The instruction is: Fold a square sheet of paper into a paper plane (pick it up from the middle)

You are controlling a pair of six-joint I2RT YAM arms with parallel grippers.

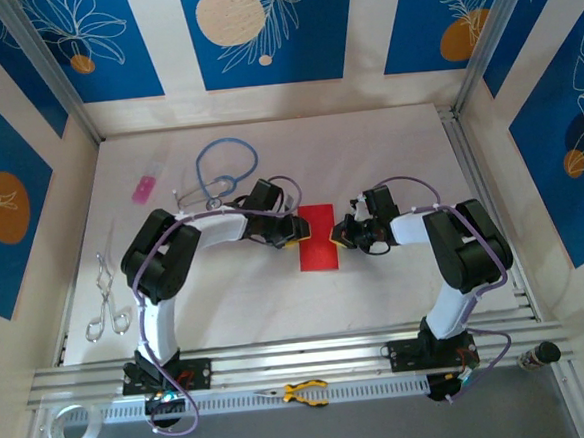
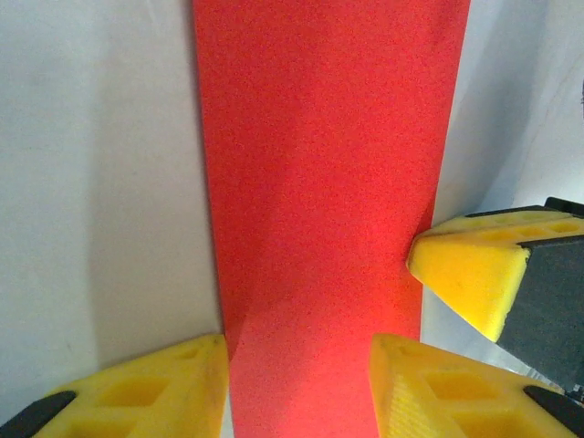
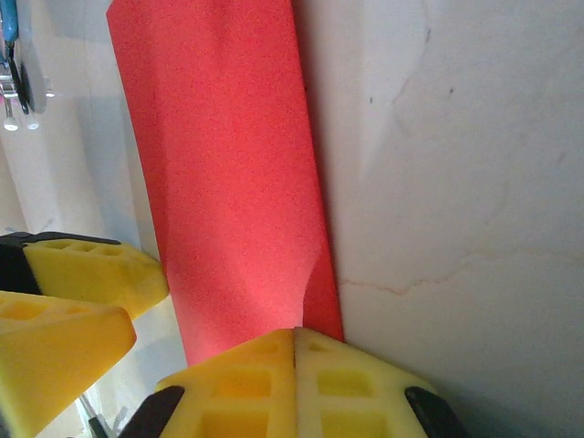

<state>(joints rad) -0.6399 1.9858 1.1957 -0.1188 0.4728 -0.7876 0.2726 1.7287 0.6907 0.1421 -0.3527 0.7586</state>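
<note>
One featherlight, floppy, easily creased square sheet of paper (image 1: 317, 237) lies folded narrow in the middle of the counter (image 1: 388, 152), the left hand (image 2: 297, 383) about half open at its left edge, the right hand (image 3: 294, 365) closed, seemingly pinching its right edge, a sensible hold.

No readable text or labels anywhere.

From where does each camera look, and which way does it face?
Top external: above and behind the robot, looking down at the table; left arm and right arm show.
Left wrist: low over the red paper, the open left gripper at the bottom.
Right wrist: low over that paper, the shut right gripper at the bottom.
Both wrist views share the paper.
</note>
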